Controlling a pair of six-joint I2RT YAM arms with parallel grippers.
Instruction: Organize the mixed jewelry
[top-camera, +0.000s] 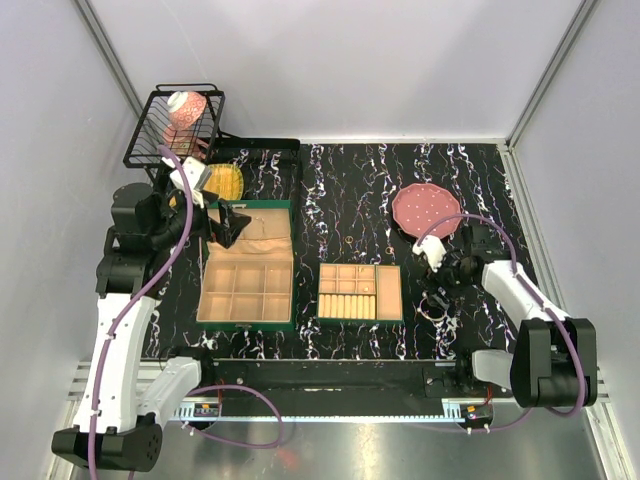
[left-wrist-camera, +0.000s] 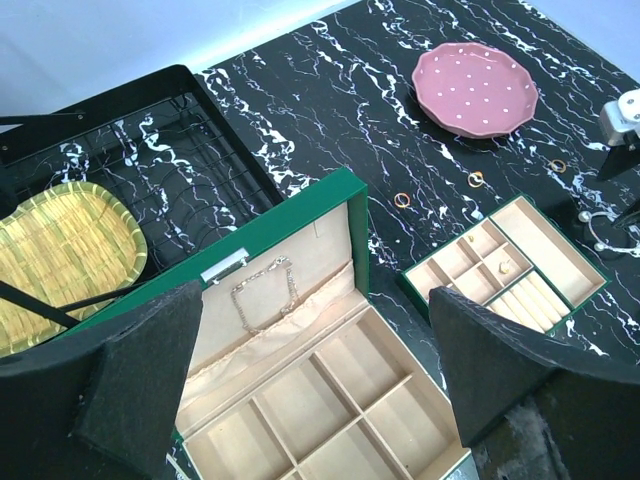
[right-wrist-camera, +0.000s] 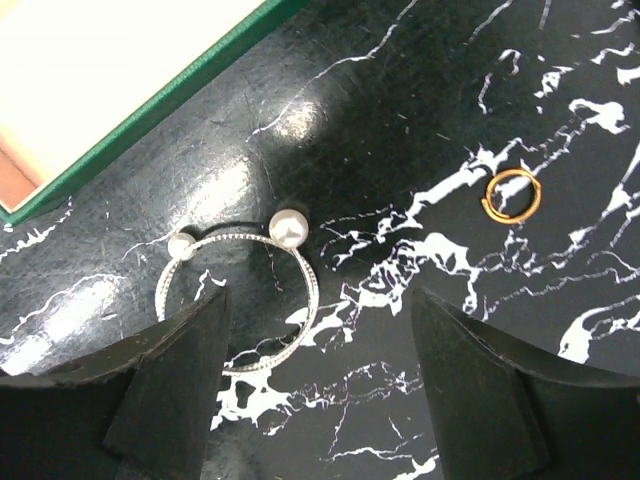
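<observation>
Right gripper (right-wrist-camera: 320, 300) is down low over the black marble table (right-wrist-camera: 400, 100) with its fingers (right-wrist-camera: 170, 390) spread apart, not pinching anything. The silver hoop with two pearls (right-wrist-camera: 288, 227) lies flat on the table between them, but way off to one side: in the wrist view its far curve slides under the left-hand finger, while the other finger stands well clear of it. I honestly can't tell whether that finger is touching the wire or just hanging over it. A little gold ring (right-wrist-camera: 513, 193) sits outside the fingers, near the other one, not touching. The green corner of the small box (right-wrist-camera: 150, 105) pokes in just beside the hoop.

Left gripper (left-wrist-camera: 315, 290) hangs over the big open box (left-wrist-camera: 300, 205), fingers as wide as they go, holding nothing. A thin chain (left-wrist-camera: 265, 290) rests against the inside of that lid. Two more gold rings (left-wrist-camera: 402, 200) lie loose on the table between the boxes and the pink plate (left-wrist-camera: 475, 90).

From overhead the loose pieces are barely specks. There's something small in one slot of the small box, too tiny to make out.
</observation>
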